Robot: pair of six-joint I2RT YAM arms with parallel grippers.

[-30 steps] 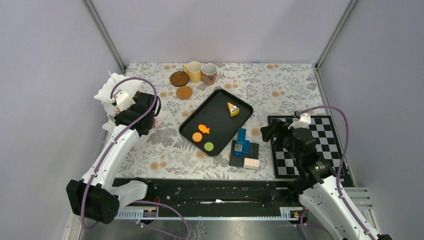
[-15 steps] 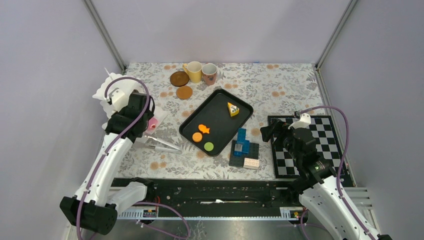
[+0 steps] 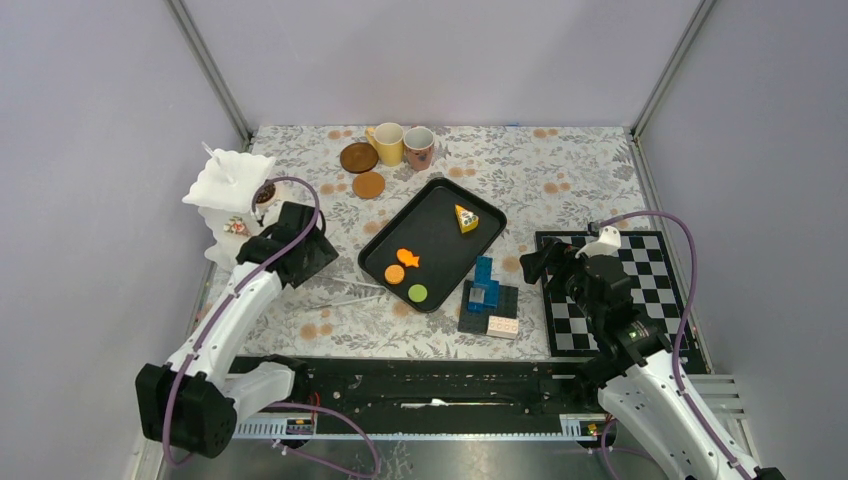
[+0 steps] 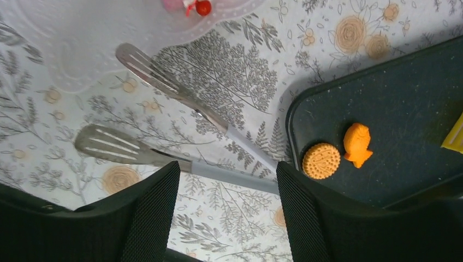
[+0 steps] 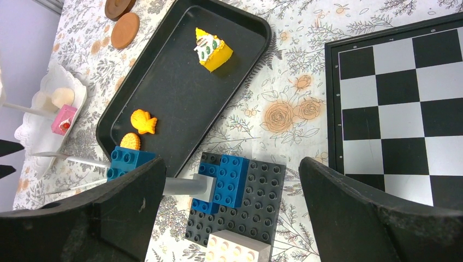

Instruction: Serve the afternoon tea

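The left gripper [image 4: 226, 218] is open, right above the metal tongs [image 4: 164, 87] on the tabletop [image 4: 251, 60]. It should go straight down and pinch both arms, maybe at the grey handle. The round cookie [image 4: 321, 160] sits on the black tray [image 4: 393, 93] just beside. The right gripper [image 5: 229, 213] is open and holds nothing. Only the top view shows the yellow mug [image 3: 388, 143], far back.

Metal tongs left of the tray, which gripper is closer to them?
Left. The left gripper hovers over the tongs; the right gripper sits beyond the tray, by the brick stack.
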